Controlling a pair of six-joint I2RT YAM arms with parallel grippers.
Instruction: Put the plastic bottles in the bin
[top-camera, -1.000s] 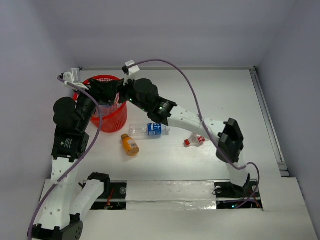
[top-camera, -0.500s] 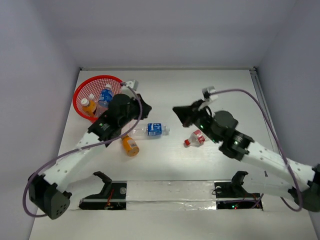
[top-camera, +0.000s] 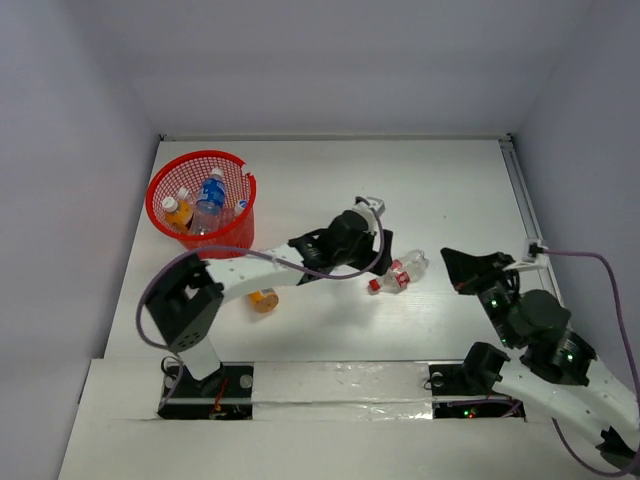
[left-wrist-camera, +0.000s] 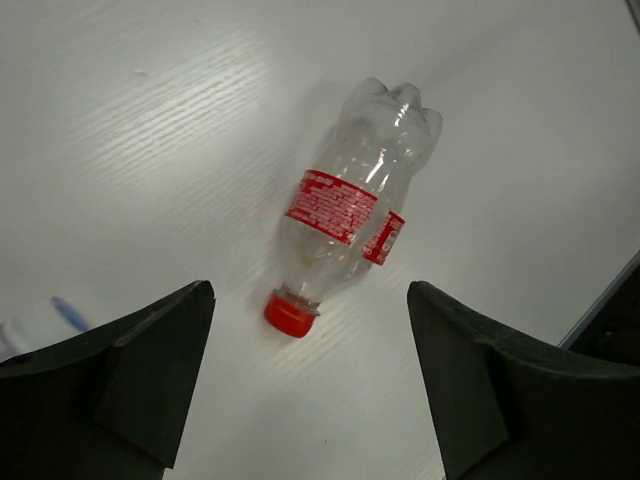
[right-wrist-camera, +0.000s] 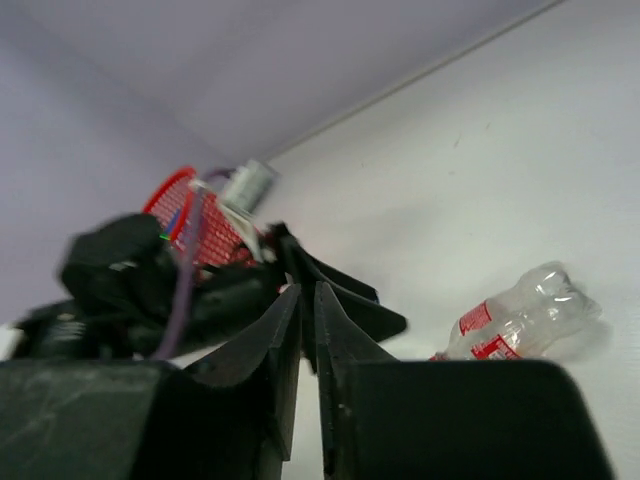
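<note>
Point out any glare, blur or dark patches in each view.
Top external: evenly lit and sharp, with only faint shadows. Left wrist: a bright glare band across the table; the bottle is sharp, the dark left fingers soft at the edges. Right wrist: the left arm is smeared, the bottle slightly soft, the right fingers nearly black.

Surface (top-camera: 450, 190): white, matte, faint wood grain, evenly lit. Walls (top-camera: 330, 60): plain pale lavender-grey, enclosing back and both sides. Metal rail (top-camera: 537, 245) along the surface's right edge.
</note>
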